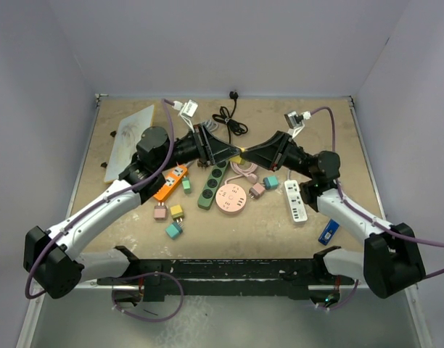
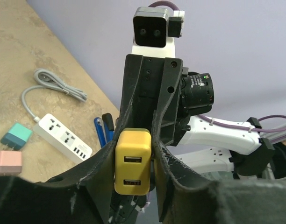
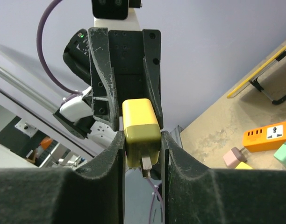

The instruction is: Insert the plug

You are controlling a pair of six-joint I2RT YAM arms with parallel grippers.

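A yellow USB charger plug (image 1: 241, 151) is held in the air over the table's middle, between both grippers meeting tip to tip. My left gripper (image 1: 233, 151) is opening around it. In the left wrist view the plug (image 2: 132, 161) shows its two USB ports between my left gripper's (image 2: 133, 156) fingers. My right gripper (image 1: 249, 154) is shut on it from the opposite side. In the right wrist view the plug (image 3: 140, 125) shows a metal prong towards the camera, pinched by my right gripper (image 3: 142, 140).
Below the grippers lie a green power strip (image 1: 212, 184), a round pink socket hub (image 1: 233, 197), an orange strip (image 1: 170, 181) and a white strip (image 1: 296, 201). Several small coloured adapters lie around them. A black cable (image 1: 229, 119) lies at the back, a blue object (image 1: 329, 231) at front right.
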